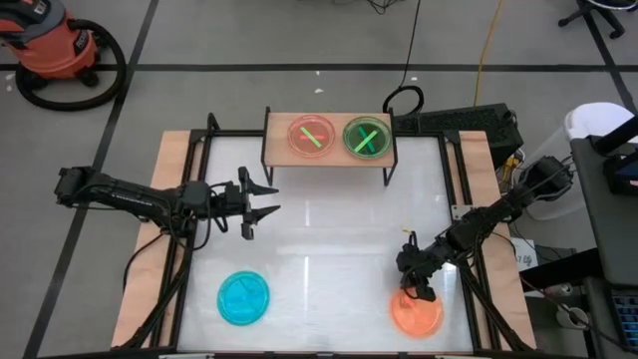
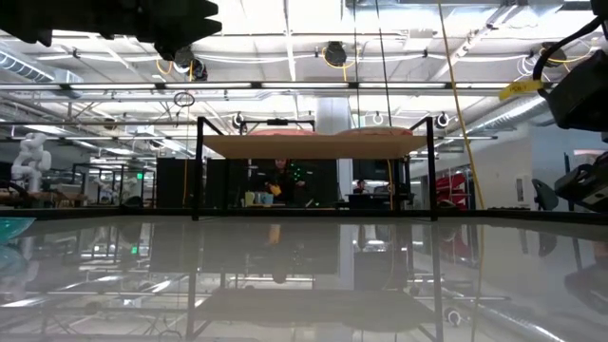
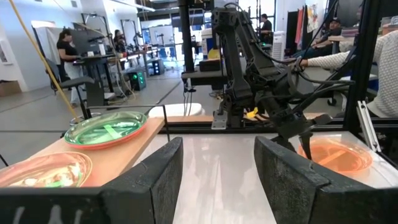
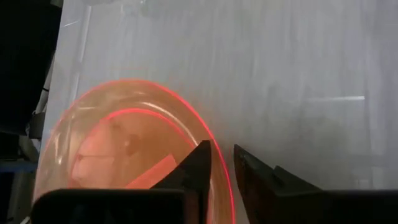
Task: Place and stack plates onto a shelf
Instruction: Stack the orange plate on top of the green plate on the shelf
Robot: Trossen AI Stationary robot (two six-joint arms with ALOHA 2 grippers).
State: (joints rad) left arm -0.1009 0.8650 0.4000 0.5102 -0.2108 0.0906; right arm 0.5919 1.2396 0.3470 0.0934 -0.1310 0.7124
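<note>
The light-wood shelf (image 1: pixel 329 140) stands at the table's far middle. On it lie a pink plate (image 1: pixel 310 137) and a green plate (image 1: pixel 367 138); both also show in the left wrist view, green (image 3: pixel 106 129) and pink (image 3: pixel 43 171). A blue plate (image 1: pixel 243 297) lies flat at the near left. An orange plate (image 1: pixel 417 314) lies flat at the near right. My right gripper (image 1: pixel 417 291) is down at the orange plate's far rim, closing on it. My left gripper (image 1: pixel 261 197) hovers open and empty at the table's left middle, pointing right. My right gripper has the orange plate's rim (image 4: pixel 219 177) between its two fingers, one finger (image 4: pixel 196 168) inside the plate and one (image 4: pixel 255 171) outside. The fingers come from above, slanting down. The plate lies flat on the table.
Black frame rails run along the white tabletop's left and right sides (image 1: pixel 459 189). The middle of the table (image 1: pixel 329 239) is bare. A person's sleeve (image 3: pixel 348 59) shows beyond the table in the left wrist view.
</note>
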